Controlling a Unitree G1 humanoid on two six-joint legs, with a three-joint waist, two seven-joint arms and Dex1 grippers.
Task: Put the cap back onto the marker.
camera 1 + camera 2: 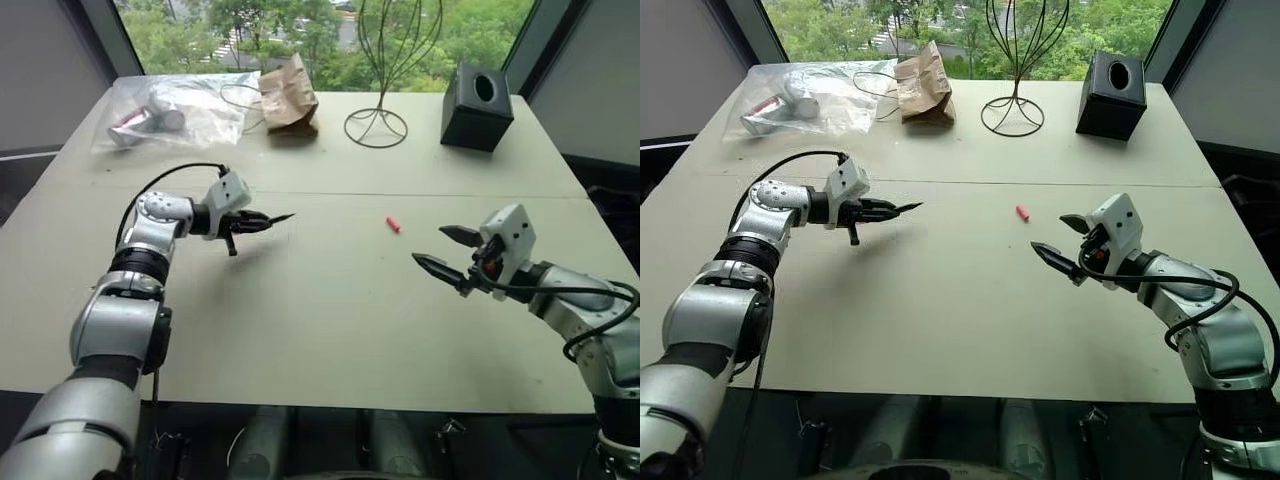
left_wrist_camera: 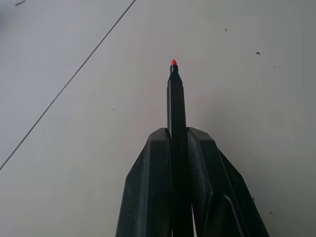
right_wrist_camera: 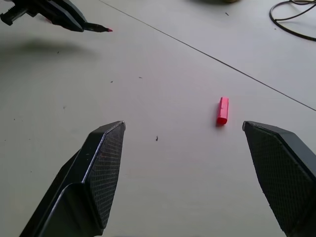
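My left gripper (image 1: 256, 221) is shut on the marker (image 1: 275, 219), a slim black stick held above the table with its red tip (image 2: 173, 62) pointing toward the table's middle. The small red cap (image 1: 393, 224) lies flat on the table, to the right of the marker tip and apart from it. My right gripper (image 1: 440, 250) hovers open to the right of the cap and nearer the front edge, its fingers (image 3: 106, 158) spread wide with the cap (image 3: 222, 110) lying beyond them. The marker's tip (image 3: 106, 30) also shows in the right wrist view.
Along the far edge of the table (image 1: 330, 330) stand a clear plastic bag (image 1: 170, 108), a crumpled brown paper bag (image 1: 288, 95), a wire stand (image 1: 385, 70) and a black box (image 1: 477, 105). A seam (image 1: 420, 197) crosses the table.
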